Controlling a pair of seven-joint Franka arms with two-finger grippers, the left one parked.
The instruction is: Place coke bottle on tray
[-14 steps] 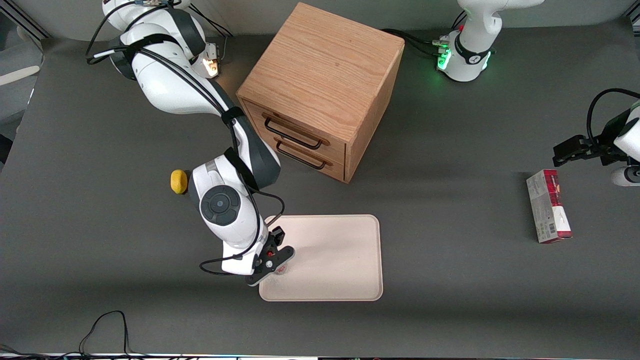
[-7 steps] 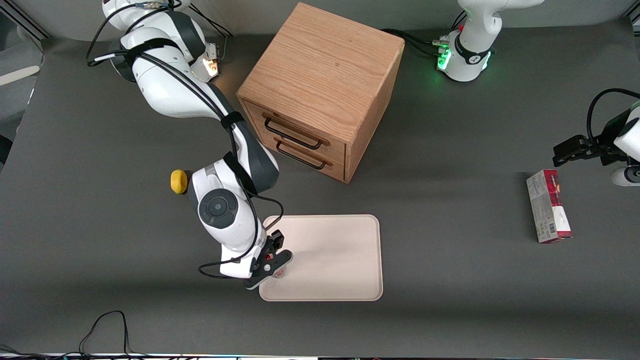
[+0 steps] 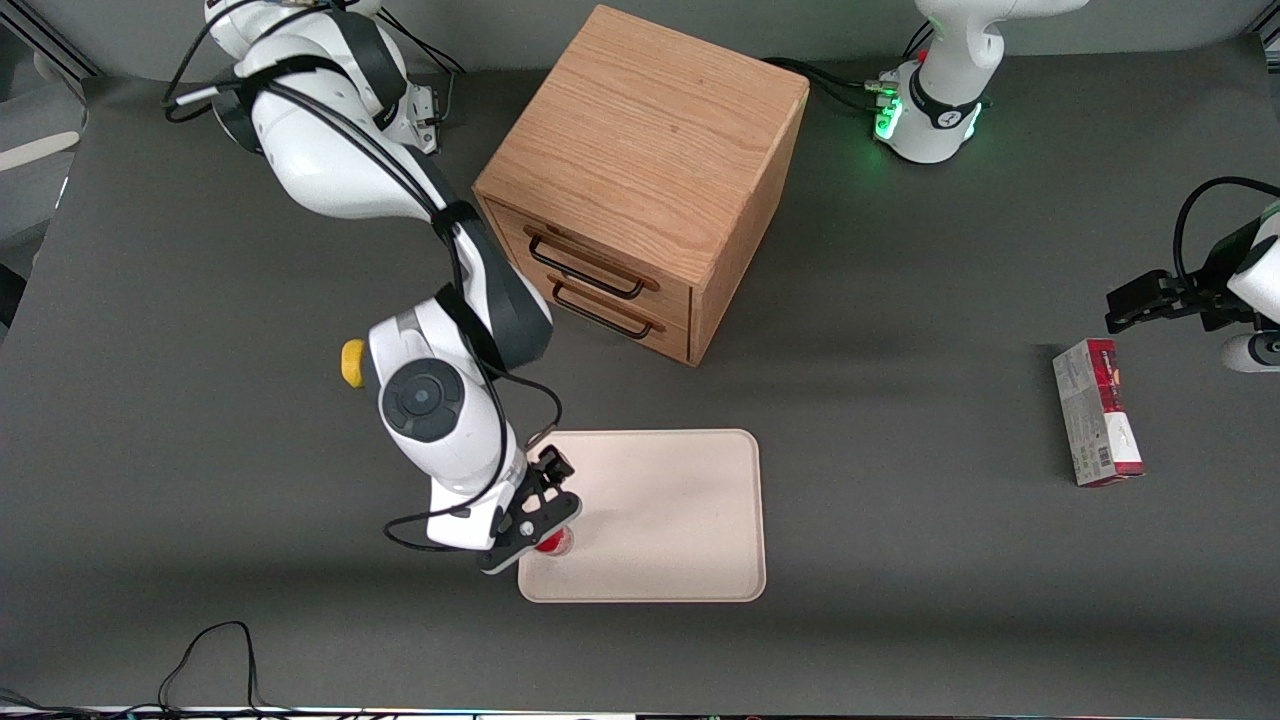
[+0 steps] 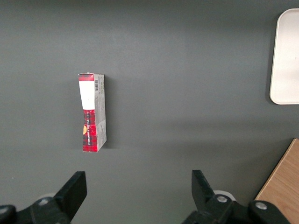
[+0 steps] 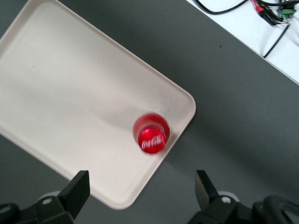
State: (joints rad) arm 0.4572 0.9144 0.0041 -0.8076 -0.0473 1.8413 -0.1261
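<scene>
coke bottle (image 5: 150, 133) upright on tray (image 5: 60, 93), hand (image 5: 140, 193) spread wide above

The red cap of the coke bottle (image 5: 151, 133) carries a white script logo, the Coca-Cola lettering, seen from straight above in the right wrist view. The red-and-white carton (image 4: 92, 112) shows a barcode near its white end; its other print is too small to read.
</scene>
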